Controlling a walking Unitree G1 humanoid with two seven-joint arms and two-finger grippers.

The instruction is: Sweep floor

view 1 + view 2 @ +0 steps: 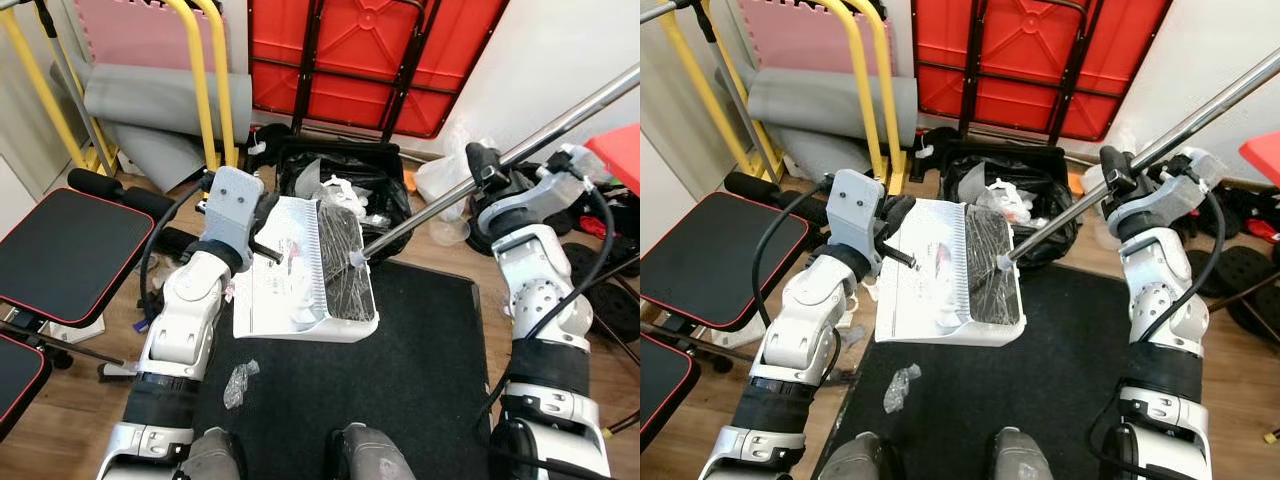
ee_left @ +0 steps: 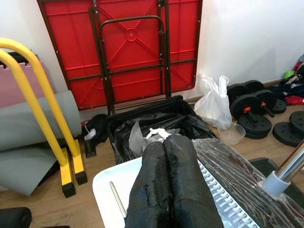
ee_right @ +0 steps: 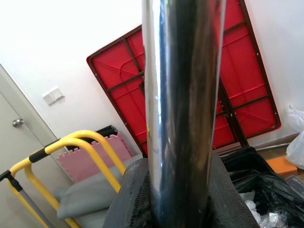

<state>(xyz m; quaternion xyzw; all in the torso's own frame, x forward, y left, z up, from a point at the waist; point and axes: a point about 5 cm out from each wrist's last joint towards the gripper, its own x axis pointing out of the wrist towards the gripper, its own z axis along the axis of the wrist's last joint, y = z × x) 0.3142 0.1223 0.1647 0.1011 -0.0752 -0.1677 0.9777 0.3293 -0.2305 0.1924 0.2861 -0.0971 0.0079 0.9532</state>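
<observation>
The left tool, fingers pressed together, pinches the white dustpan, held above the black mat. The right tool grips the broom handle; the brush lies in the dustpan, near the bin.

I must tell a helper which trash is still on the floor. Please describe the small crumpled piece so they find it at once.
Start at the black floor mat before the robot's feet. Look near its left edge, below the white dustpan that the left claw holds up. There lies the crumpled clear plastic wrapper, the one shiny, see-through scrap on the dark mat.
</observation>
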